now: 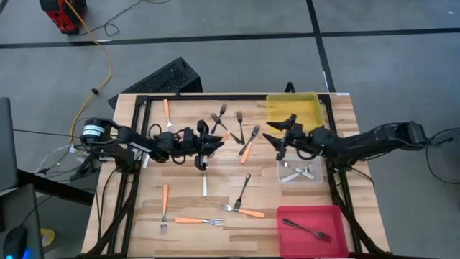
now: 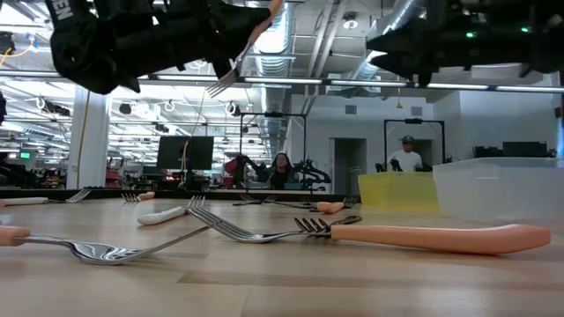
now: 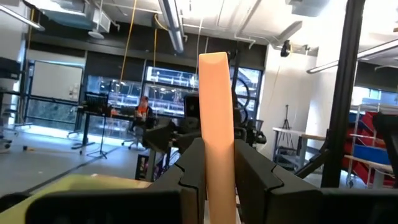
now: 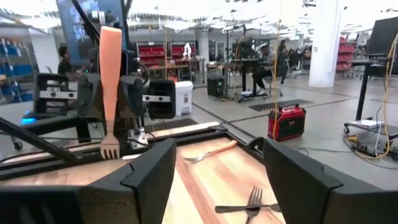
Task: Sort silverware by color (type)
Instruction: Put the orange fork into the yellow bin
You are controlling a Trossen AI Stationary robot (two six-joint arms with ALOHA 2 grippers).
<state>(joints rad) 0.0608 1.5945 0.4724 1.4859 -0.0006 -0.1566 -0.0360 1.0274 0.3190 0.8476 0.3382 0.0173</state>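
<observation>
The left gripper [image 1: 209, 143] clamps an orange fork [image 4: 111, 87] upright above mid-table, tines down. The right gripper [image 1: 277, 137] hangs released beside the yellow bin [image 1: 295, 109]. Other forks [image 1: 243, 191] lie scattered on the table [image 1: 187, 194].

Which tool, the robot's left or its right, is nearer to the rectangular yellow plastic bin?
Right. The right tool, open, hovers just beside the rectangular yellow plastic bin, near its left edge. The left tool, gripping an orange-handled fork, sits farther away over the table's middle.
</observation>
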